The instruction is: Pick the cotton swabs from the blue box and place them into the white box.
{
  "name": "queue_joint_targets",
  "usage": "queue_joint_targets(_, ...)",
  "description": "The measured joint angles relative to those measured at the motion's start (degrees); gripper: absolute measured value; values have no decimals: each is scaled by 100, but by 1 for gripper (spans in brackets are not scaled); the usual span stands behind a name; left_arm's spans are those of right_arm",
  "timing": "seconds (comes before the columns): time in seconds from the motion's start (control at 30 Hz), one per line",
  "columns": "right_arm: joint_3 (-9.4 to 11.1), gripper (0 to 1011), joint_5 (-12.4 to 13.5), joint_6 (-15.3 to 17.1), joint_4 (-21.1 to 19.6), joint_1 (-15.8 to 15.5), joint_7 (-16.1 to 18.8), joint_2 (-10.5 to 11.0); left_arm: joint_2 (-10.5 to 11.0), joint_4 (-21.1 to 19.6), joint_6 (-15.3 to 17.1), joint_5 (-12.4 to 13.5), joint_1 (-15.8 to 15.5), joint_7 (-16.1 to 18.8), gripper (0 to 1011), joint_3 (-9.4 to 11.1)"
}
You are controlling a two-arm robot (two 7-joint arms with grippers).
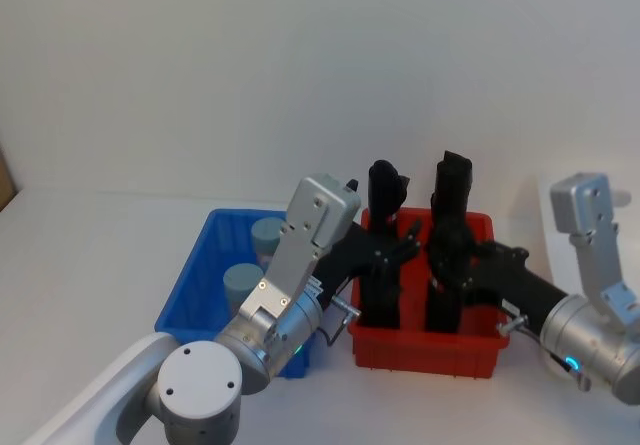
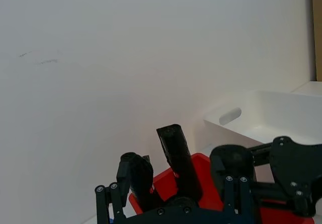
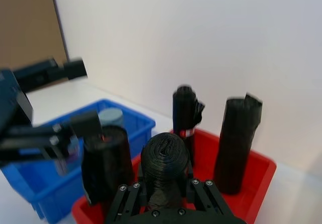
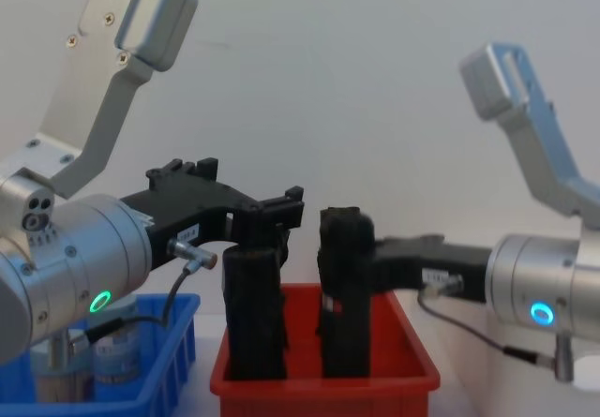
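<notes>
The blue box (image 1: 185,287) sits left of centre and holds two cotton swabs tubs with grey-blue lids (image 1: 268,233) (image 1: 241,283); they also show in the chest view (image 4: 117,356). My left gripper (image 1: 405,243) (image 4: 286,215) is open. It reaches past the blue box, over the red bin's left side, with nothing in it. My right gripper (image 1: 445,255) (image 3: 166,194) comes in from the right and is shut on a black roll (image 3: 166,156) that stands in the red bin. The white box (image 2: 282,114) lies off to the right.
A red bin (image 1: 420,350) stands right of the blue box with several tall black rolls upright in it (image 1: 385,187) (image 1: 455,180). A bare white wall rises close behind. Both arms crowd the space above the two bins.
</notes>
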Motion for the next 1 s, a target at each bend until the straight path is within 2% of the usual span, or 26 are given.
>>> queue_joint_targets(0.43, 181, 360, 240, -295, -600, 24, -107, 115, 0, 0, 0, 0, 0, 0, 1000, 0)
queue_joint_targets(0.63, 372, 360, 349, -455, -968, 110, -280, 236, 0, 0, 0, 0, 0, 0, 1000, 0)
queue_joint_targets(1.0, 703, 360, 355, -585, -1313, 254, -654, 481, 0, 0, 0, 0, 0, 0, 1000, 0)
